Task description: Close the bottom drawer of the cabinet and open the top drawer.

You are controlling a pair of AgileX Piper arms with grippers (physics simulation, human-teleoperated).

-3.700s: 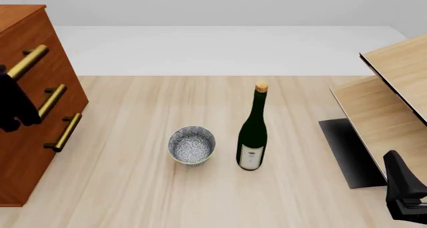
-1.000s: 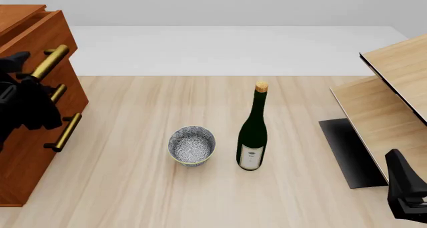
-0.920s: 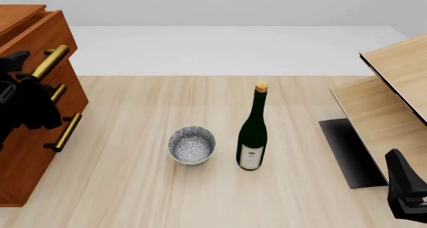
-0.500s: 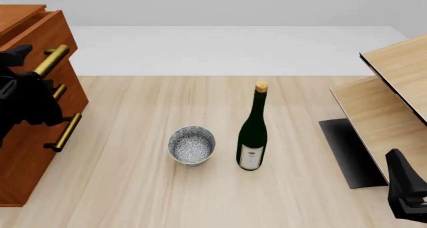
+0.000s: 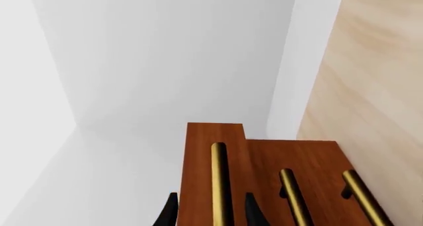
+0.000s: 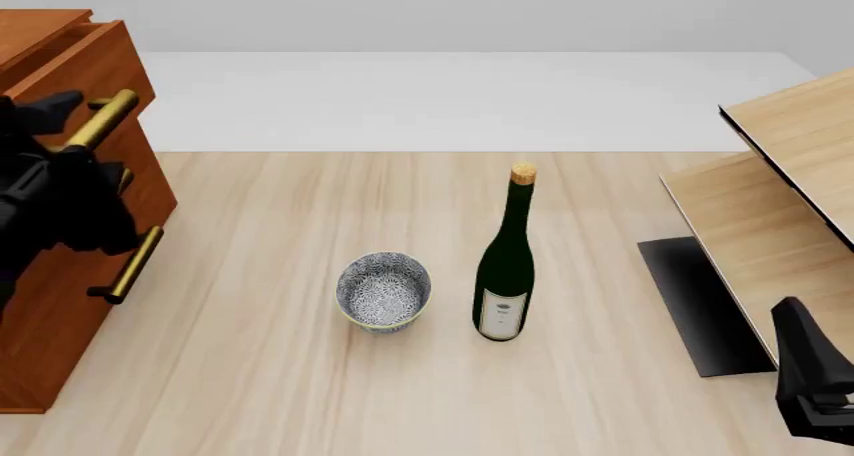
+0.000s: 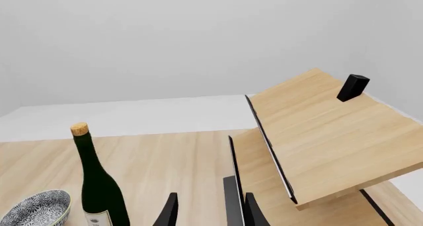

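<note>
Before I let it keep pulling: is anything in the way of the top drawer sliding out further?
Nothing visible. The reddish-brown top drawer juts from the cabinet; the left gripper straddles its brass bar handle. The patterned bowl and green bottle stand well clear.

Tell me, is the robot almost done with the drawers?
Nearly. The bottom drawer looks shut, flush with the middle one. The top drawer sticks out from the cabinet, so it is partly open. The left gripper has its fingers on either side of the top handle. What may be left is pulling it out farther.

Left gripper [image 5: 211, 213] fingers parted; right gripper [image 7: 211, 211] fingers parted.
</note>
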